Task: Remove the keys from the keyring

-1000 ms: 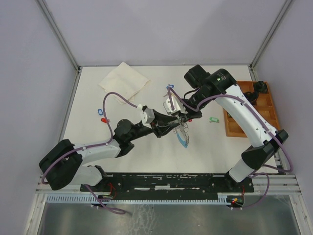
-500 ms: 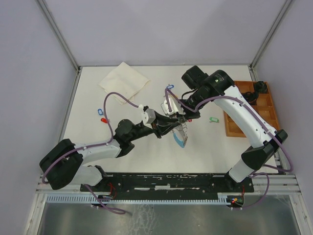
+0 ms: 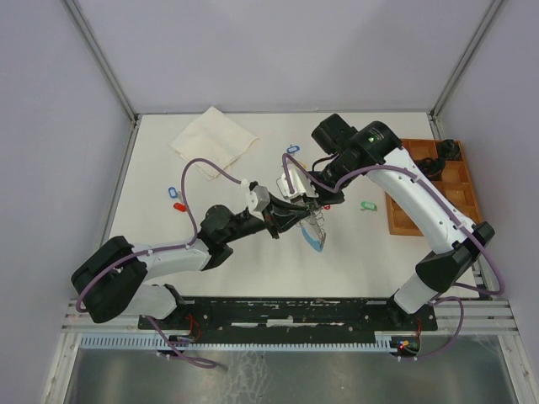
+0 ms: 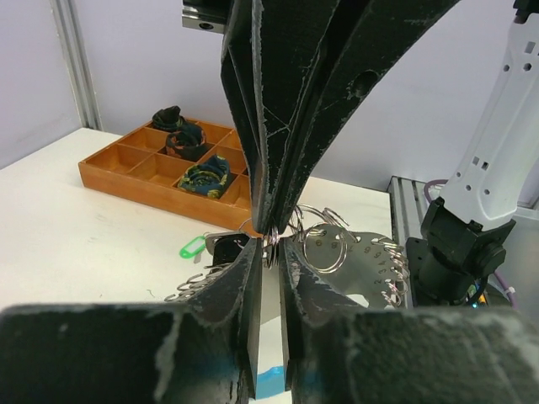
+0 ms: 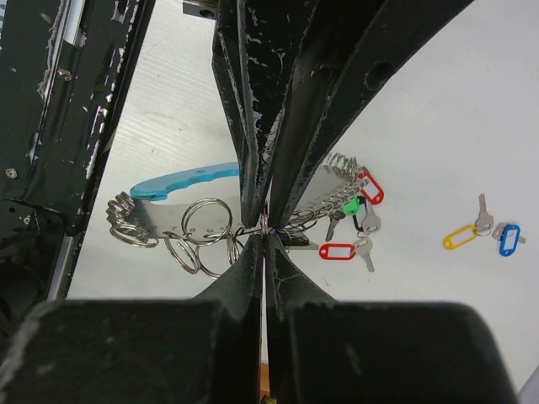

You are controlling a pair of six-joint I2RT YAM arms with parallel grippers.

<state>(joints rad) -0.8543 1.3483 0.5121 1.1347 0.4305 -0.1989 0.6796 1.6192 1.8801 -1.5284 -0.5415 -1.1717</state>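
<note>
**Overhead view:** the keyring sits mid-scene, its upper part hidden under both grippers. A cloth lies at 10 o'clock from it, a green-tagged key at 2 o'clock, and a wooden tray at 3 o'clock.

**Right wrist view only:** the right gripper is pinched tight on a split ring. Red-tagged keys hang behind it.

**Left wrist view:** the left gripper has its jaws a slit apart about a split ring. Whether it grips the ring cannot be told.

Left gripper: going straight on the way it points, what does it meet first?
Likely the small silver split ring right at the left gripper, then the right gripper facing it.
</note>
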